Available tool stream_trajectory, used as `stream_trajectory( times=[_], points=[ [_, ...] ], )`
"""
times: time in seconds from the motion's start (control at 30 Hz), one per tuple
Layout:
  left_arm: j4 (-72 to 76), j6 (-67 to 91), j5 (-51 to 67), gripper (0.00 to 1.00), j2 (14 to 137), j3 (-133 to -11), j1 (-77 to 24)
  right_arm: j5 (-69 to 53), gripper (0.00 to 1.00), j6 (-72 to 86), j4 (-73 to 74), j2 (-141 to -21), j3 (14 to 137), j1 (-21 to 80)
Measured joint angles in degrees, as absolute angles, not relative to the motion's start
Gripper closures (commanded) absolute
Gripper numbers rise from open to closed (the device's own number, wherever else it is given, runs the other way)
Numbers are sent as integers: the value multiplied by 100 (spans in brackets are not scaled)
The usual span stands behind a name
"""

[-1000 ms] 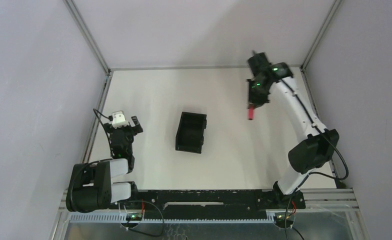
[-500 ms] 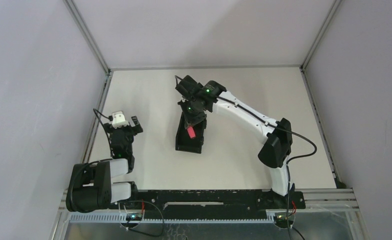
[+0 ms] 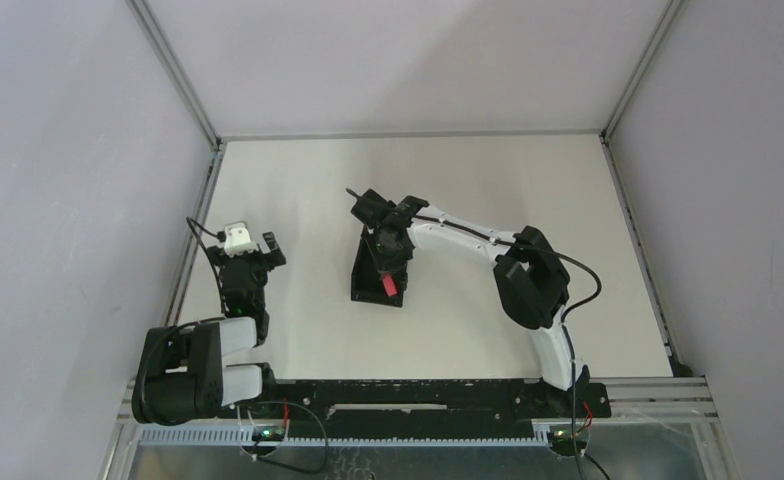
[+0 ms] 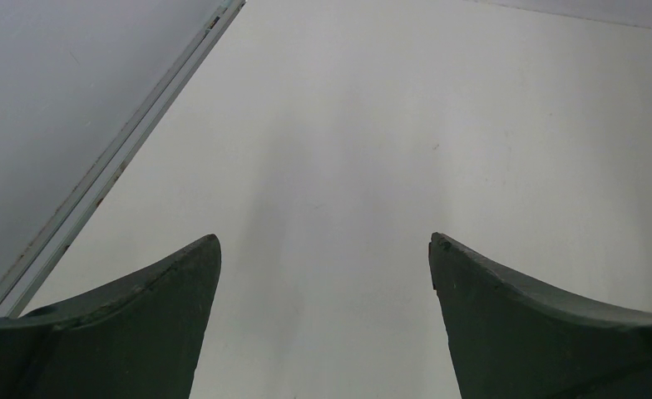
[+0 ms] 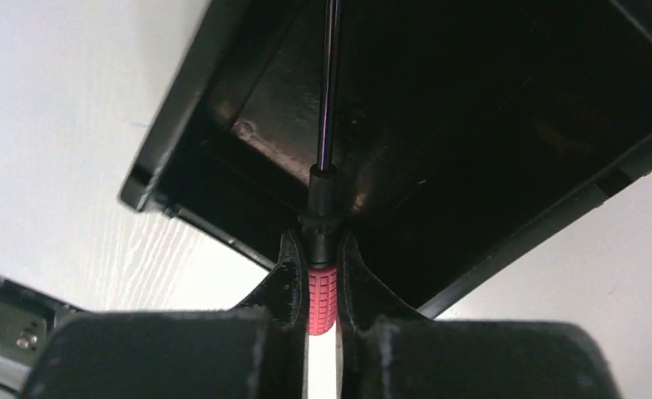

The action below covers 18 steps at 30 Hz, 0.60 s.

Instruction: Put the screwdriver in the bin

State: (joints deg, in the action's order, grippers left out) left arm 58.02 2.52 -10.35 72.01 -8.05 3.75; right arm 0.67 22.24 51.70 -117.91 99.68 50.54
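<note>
1. Far left, the left gripper (image 4: pixel 323 241) hangs over bare table (image 4: pixel 348 100). Its jaws are spread wide with nothing between them, well apart from the action.
2. In the middle, the right gripper (image 5: pixel 323 270) is clamped tight on the red handle of the screwdriver (image 5: pixel 323 291). The shaft reaches out over the dark inside of the bin (image 5: pixel 169 150), above its near end. Whether the tip is below the rim, I can't tell.
3. To finish well, I'd go lower and line the shaft up along the bin's length. Then spread the jaws fully and lift straight up, so the tool lands flat and doesn't tip over a wall.
4. The top view shows where the bin and both arms sit. Only the right wrist view shows the pinch on the handle and the shaft over the bin floor. The left wrist view gives jaws and table, nothing more.
</note>
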Motion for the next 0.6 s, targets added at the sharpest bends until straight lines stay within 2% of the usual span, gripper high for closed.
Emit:
stream_trajectory(
  times=[0.1, 0.23, 0.43, 0.5, 0.53, 0.57, 0.6],
  points=[
    [5802, 252, -1035, 0, 7201, -805, 375, 196, 77, 2342, 5009, -11834, 9760, 5052],
    [5802, 252, -1035, 0, 7201, -805, 375, 322, 59, 2453, 4862, -11843, 9723, 5037],
    [5802, 252, -1035, 0, 7201, -805, 375, 499, 55, 2504, 4748, -11839, 9725, 5039],
    [5802, 252, -1035, 0, 7201, -805, 375, 580, 48, 2506, 4755, -11771, 9725, 5068],
    [5802, 252, -1035, 0, 7201, -805, 375, 648, 37, 2502, 4757, -11666, 9725, 5074],
    [5802, 252, -1035, 0, 7201, -805, 375, 698, 16, 2506, 4753, -11568, 9725, 5085],
    [5802, 252, -1035, 0, 7201, -805, 375, 733, 1, 2519, 4742, -11432, 9723, 5094]
  ],
)
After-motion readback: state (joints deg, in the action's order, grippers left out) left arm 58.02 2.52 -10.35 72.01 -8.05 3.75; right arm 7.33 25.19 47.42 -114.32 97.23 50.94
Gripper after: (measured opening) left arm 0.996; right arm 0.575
